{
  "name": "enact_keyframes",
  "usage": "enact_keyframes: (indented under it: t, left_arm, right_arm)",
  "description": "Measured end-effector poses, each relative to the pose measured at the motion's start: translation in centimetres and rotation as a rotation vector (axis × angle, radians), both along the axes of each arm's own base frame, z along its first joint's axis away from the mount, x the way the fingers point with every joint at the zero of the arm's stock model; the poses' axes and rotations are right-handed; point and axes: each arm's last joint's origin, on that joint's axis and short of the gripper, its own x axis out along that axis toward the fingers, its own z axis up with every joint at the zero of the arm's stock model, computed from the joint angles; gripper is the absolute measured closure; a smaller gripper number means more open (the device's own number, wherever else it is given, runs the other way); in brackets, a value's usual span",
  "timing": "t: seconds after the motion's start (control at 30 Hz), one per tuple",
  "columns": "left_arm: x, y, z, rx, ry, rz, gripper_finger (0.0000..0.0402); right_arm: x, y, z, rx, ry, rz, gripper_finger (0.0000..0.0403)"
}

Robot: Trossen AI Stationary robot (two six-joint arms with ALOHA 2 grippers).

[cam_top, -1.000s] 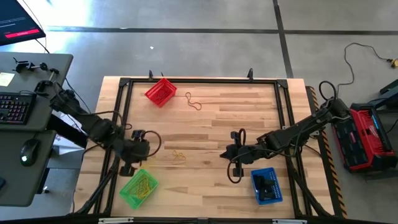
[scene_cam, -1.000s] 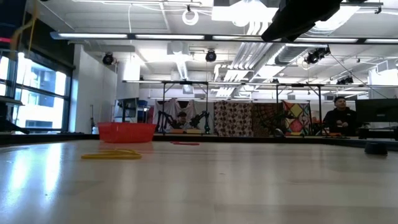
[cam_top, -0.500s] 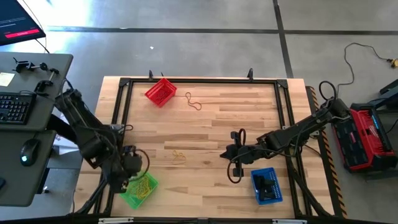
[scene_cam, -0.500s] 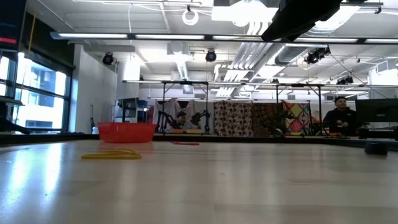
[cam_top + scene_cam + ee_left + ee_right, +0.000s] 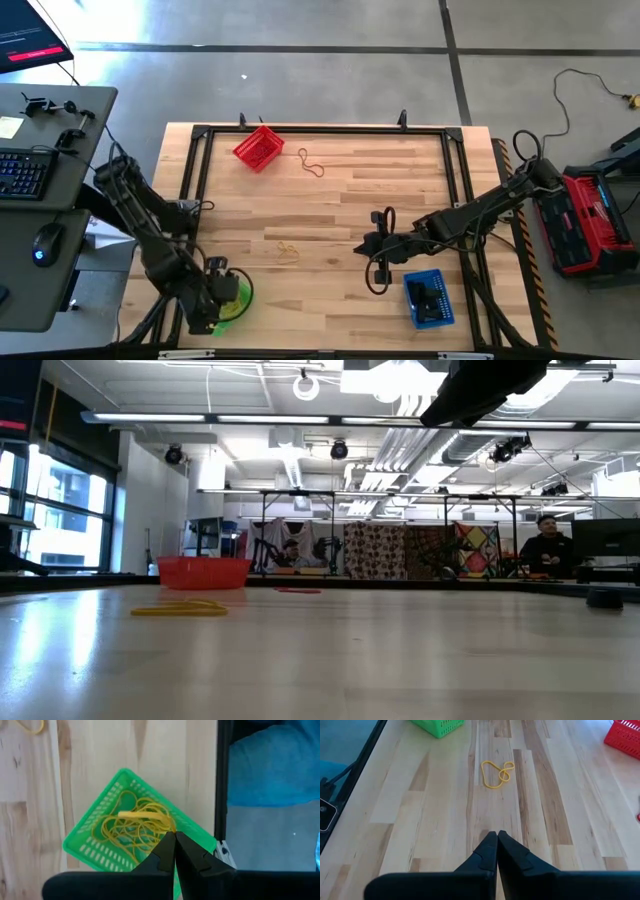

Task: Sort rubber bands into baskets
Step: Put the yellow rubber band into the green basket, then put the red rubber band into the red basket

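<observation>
With the left gripper [image 5: 175, 840] held above the green basket [image 5: 87, 847], jaws closed and seemingly pinching a yellow band [image 5: 145, 816], the jaws should be opened squarely over the basket's middle.

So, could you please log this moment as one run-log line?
left gripper: shut, over green basket | right gripper: shut, waiting mid-table | yellow bands: most in green basket, one loose on table
</observation>
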Motion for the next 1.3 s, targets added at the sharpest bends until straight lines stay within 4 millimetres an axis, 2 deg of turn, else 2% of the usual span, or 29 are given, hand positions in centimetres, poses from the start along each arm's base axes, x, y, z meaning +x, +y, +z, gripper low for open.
enact_keyframes:
  t: [0.3, 0.67, 0.77, 0.87, 1.07, 1.3]
  left_arm:
    - [0.4, -0.4, -1.1, -0.013, 0.103, 0.055, 0.0394]
    - [0.0, 0.7, -1.6, 0.093, 0.194, 0.088, 0.0324]
    - [0.2, 0.9, -1.6, 0.107, 0.179, 0.085, 0.0318]
    - [0.8, 1.1, -1.6, 0.115, 0.133, 0.072, 0.0331]
    - [2.8, 2.0, -1.2, 0.102, 0.026, 0.007, 0.0394]
    - [5.7, 4.7, -0.3, 0.101, -0.115, -0.06, 0.0401]
  right_arm:
    - [0.0, 0.0, 0.0, -0.002, 0.004, 0.0, 0.0403]
    - [0.0, 0.0, 0.0, -0.003, 0.006, 0.0, 0.0403]
    - [0.0, 0.0, 0.0, -0.003, 0.006, 0.0, 0.0403]
    - [0.0, 0.0, 0.0, -0.005, 0.005, -0.003, 0.0403]
    - [0.3, -0.1, -0.6, -0.053, 0.005, -0.047, 0.0403]
    - [1.4, 0.4, -2.7, -0.084, 0.054, -0.049, 0.0403]
